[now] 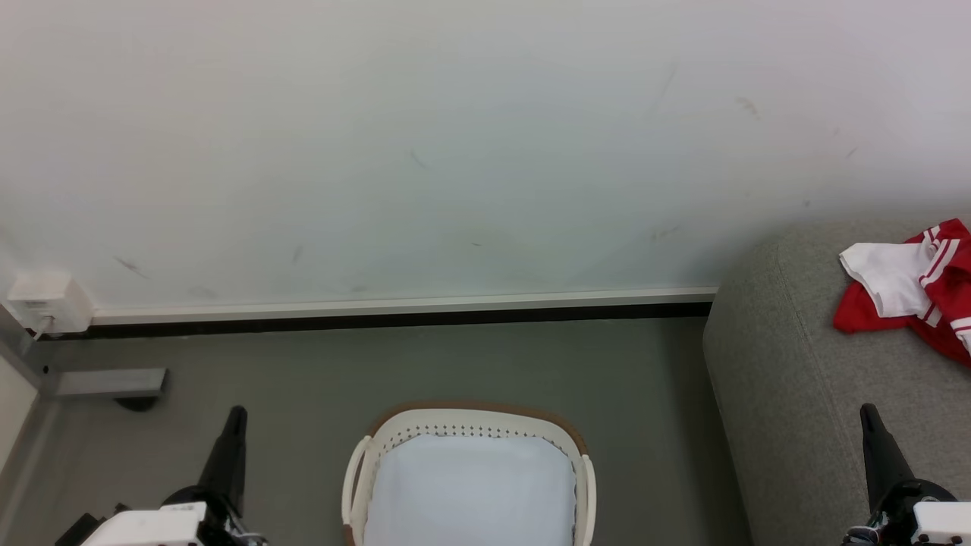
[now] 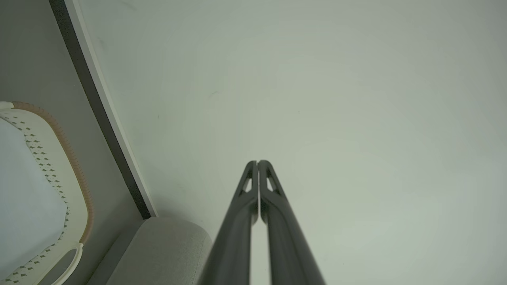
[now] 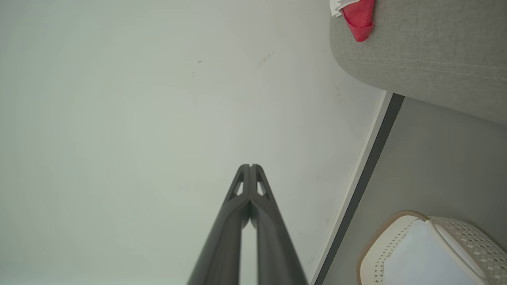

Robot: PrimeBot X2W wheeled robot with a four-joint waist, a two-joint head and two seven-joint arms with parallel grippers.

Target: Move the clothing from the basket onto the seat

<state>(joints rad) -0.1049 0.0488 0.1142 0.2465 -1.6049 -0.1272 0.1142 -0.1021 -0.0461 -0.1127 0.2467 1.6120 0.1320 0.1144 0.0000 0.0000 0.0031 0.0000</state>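
Observation:
The cream basket (image 1: 584, 493) with a brown rim stands on the floor at the bottom centre, and only its pale white bottom shows inside. Red and white clothing (image 1: 914, 288) lies crumpled on the grey seat (image 1: 781, 379) at the right. My left gripper (image 1: 235, 415) is shut at the lower left, left of the basket, its fingertips pressed together (image 2: 257, 163). Low on the right, in front of the seat, my right gripper (image 1: 868, 413) is also shut, holding nothing (image 3: 250, 166). The basket (image 3: 380, 237) and a corner of the clothing (image 3: 358, 18) appear in the right wrist view.
A pale wall (image 1: 455, 152) with a white and black skirting strip (image 1: 394, 312) runs behind the basket. A white socket box (image 1: 45, 303) and a grey metal bracket (image 1: 110, 383) sit at the far left. Grey floor (image 1: 303, 379) lies between basket, wall and seat.

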